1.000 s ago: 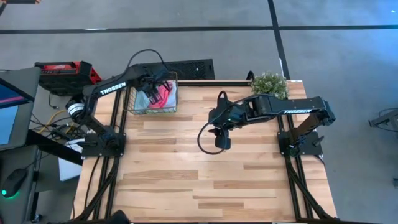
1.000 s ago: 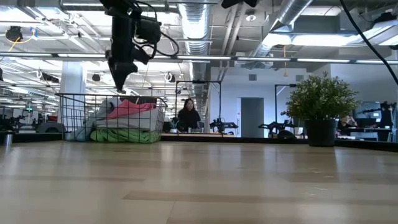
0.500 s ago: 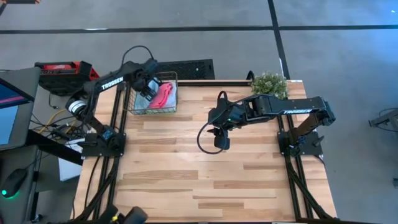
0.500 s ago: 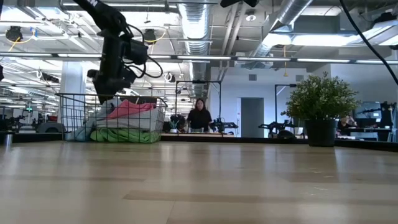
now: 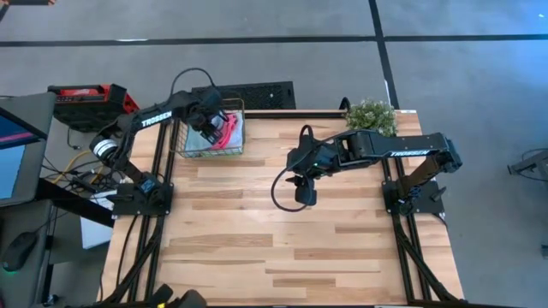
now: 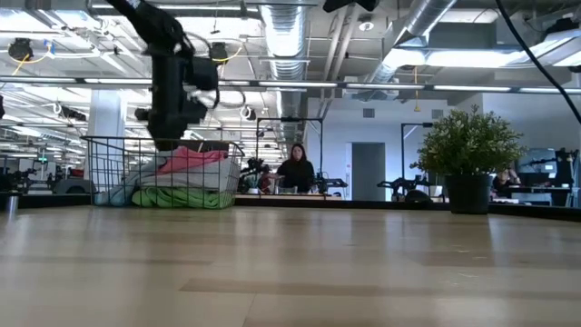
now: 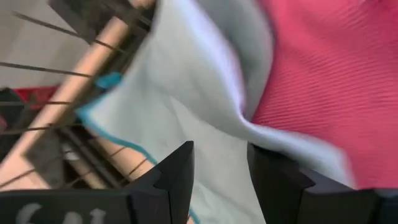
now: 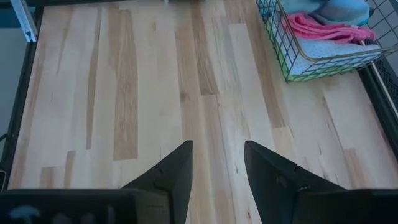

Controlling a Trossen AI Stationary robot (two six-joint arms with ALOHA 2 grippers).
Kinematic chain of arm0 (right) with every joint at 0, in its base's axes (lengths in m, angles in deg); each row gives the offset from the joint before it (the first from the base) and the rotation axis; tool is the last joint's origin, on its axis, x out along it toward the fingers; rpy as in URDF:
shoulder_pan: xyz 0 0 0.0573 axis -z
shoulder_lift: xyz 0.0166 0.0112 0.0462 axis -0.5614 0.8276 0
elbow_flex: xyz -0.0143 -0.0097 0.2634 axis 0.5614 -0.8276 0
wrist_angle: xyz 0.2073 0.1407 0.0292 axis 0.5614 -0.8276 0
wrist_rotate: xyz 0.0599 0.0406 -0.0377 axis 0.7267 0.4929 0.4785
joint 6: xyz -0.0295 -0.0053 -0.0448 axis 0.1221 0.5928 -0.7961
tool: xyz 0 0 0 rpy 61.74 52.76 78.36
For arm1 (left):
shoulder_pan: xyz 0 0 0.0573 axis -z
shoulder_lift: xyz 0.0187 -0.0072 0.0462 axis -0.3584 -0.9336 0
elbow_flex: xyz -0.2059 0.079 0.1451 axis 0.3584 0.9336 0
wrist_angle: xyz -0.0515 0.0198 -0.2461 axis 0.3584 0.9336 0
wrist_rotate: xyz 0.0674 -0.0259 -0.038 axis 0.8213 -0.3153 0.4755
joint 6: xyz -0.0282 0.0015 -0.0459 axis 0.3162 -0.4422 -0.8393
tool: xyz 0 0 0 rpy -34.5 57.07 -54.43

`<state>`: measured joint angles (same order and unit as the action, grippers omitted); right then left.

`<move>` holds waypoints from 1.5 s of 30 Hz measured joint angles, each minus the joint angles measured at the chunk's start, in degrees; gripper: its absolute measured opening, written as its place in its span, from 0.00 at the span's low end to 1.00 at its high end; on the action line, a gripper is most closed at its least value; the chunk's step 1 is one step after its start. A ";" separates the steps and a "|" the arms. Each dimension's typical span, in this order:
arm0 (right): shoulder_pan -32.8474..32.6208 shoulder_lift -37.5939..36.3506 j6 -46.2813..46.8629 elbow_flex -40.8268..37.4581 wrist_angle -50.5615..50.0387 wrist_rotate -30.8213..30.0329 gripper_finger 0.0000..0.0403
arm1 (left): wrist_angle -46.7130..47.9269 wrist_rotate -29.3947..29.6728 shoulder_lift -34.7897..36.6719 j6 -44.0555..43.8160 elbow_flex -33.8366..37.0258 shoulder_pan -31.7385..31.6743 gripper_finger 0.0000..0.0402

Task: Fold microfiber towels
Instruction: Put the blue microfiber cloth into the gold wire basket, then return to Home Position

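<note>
The folding is not starting yet: the towels point(image 5: 218, 133) are all sitting in the wire basket point(image 5: 184, 151). The left gripper point(image 7: 219, 180) is reaching in with fingers spread, the pale towel point(image 7: 186, 106) just ahead between them. The right gripper point(image 8: 216, 174) is waiting open over bare table

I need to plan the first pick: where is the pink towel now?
The pink towel lies on top of the pile in the wire basket at the table's far left in the high view, with the left tool directly over it.
</note>
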<state>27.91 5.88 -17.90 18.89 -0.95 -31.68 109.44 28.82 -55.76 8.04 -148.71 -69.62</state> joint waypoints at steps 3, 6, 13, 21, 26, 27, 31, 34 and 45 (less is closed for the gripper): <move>0.00 -1.22 0.87 -0.04 -1.08 0.00 0.41 | 3.82 0.00 3.24 0.04 -4.44 0.59 0.35; 0.00 -3.65 1.08 0.04 -1.50 -0.06 0.41 | 7.89 0.11 7.61 0.58 -8.83 1.61 0.35; -0.88 -11.60 1.08 0.04 -1.72 -8.33 0.34 | 10.00 -1.16 23.35 0.46 -11.03 9.34 0.31; -3.37 -21.90 0.62 -2.60 -0.68 -10.21 0.03 | 10.75 -2.20 39.07 -3.44 -10.96 21.13 0.02; -4.37 -29.90 1.75 -11.71 4.54 -11.66 0.05 | 10.66 -2.18 46.82 -6.13 -10.96 26.14 0.01; -4.59 -31.70 1.34 -14.11 6.55 -11.65 0.04 | 10.68 -2.17 48.25 -6.61 -10.96 26.81 0.00; -4.99 -40.07 0.06 -25.12 16.20 -11.56 0.01 | 10.43 -1.95 53.75 -9.24 -10.89 28.09 0.00; -4.63 -46.57 -0.06 -32.94 22.99 -11.52 0.03 | 8.31 -1.71 58.63 -9.73 -8.44 28.10 0.00; -3.50 -66.76 4.43 -54.66 38.73 -10.91 0.01 | -8.97 -1.51 79.74 -14.34 15.04 28.08 0.00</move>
<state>24.41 -60.89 -13.48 -35.77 37.78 -42.59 100.47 27.31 23.98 -6.30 -133.67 -41.53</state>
